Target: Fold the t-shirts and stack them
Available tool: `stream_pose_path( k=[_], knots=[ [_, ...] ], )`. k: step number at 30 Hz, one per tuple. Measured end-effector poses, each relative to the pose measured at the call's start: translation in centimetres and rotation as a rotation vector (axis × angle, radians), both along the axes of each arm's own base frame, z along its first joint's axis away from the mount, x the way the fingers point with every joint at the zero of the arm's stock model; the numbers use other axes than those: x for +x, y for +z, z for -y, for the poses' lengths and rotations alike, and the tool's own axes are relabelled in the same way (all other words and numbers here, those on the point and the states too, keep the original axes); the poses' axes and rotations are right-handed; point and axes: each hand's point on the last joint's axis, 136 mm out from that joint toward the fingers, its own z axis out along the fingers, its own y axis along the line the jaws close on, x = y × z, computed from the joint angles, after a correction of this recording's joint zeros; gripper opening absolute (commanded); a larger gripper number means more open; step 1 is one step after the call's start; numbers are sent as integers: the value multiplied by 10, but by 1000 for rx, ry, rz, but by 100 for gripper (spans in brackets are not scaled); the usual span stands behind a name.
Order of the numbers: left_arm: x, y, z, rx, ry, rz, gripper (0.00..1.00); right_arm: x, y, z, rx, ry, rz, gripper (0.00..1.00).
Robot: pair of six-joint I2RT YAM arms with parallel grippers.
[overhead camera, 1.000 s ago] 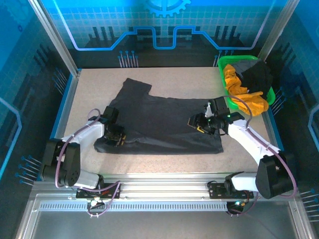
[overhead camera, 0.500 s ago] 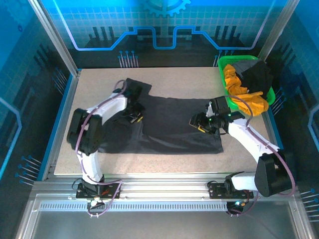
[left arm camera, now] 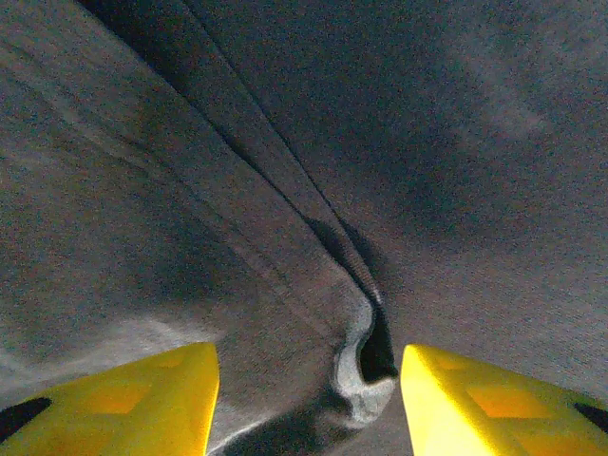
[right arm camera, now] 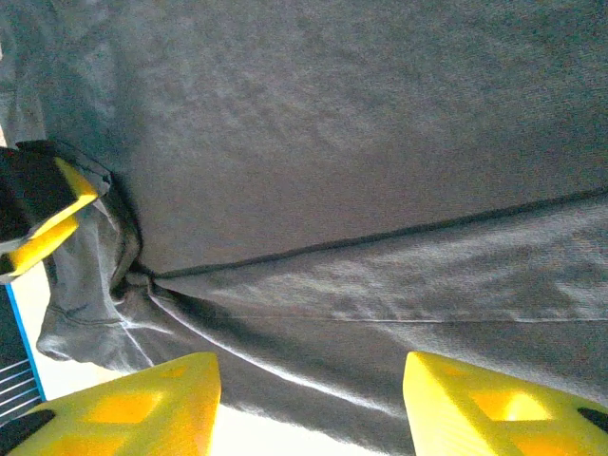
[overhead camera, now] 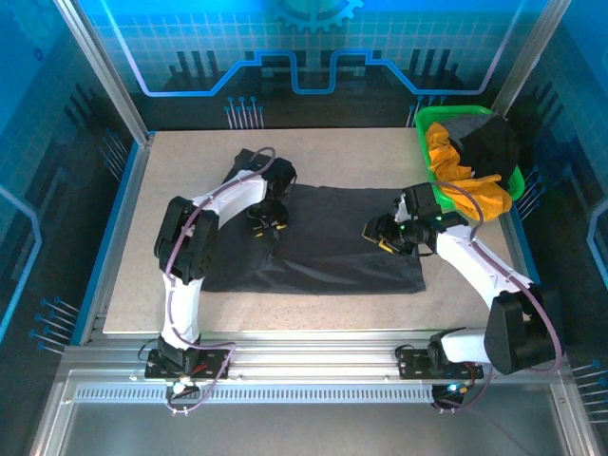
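Top external shows both arms bent over the charcoal t-shirt [overhead camera: 328, 255], left tool [overhead camera: 263, 224] and right tool [overhead camera: 375, 235] spread.

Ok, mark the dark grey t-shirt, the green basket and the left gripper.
dark grey t-shirt [overhead camera: 342, 252]: top external view, flat middle of the cloth.
green basket [overhead camera: 421, 133]: top external view, its left rim.
left gripper [left arm camera: 309, 394]: left wrist view, midway between its yellow fingertips.

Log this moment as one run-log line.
left hand: open over bunched fold | right hand: open over charcoal t-shirt | other shirts in green basket
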Motion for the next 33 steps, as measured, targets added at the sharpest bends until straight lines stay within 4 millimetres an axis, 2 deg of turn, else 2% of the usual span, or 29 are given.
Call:
stream_pose_path(
  k=[3, 5, 7, 9, 11, 13, 14, 17, 19, 24, 33],
  knots=[
    [-2, 33, -8, -14, 24, 87, 41, -5, -11, 9, -26, -24, -23, 49],
    [-15, 54, -19, -46, 59, 138, 34, -12, -25, 20, -54, -52, -60, 46],
    [-40, 62, -43, -92, 141, 151, 27, -22, -41, 33, -88, -84, -108, 44],
    [-62, 51, -72, -105, 229, 125, 24, -29, -52, 40, -117, -98, -143, 43],
    [-86, 25, -101, -109, 342, 52, 23, -32, -61, 43, -143, -97, -177, 42],
    [-104, 1, -118, -105, 412, -23, 22, -34, -74, 46, -168, -93, -216, 42],
    [-114, -11, -125, -99, 443, -65, 22, -36, -82, 46, -185, -88, -243, 42],
    [-126, -32, -132, -100, 504, -126, 21, -43, -102, 47, -232, -71, -320, 40],
    [-131, -42, -135, -112, 543, -143, 21, -42, -104, 47, -263, -61, -350, 40],
    [-139, -43, -146, -196, 678, -107, 21, -40, -104, 37, -330, -11, -366, 41],
    [-164, -42, -192, -206, 889, -99, 23, -62, -100, -2, -327, 104, -412, 42]
  ],
)
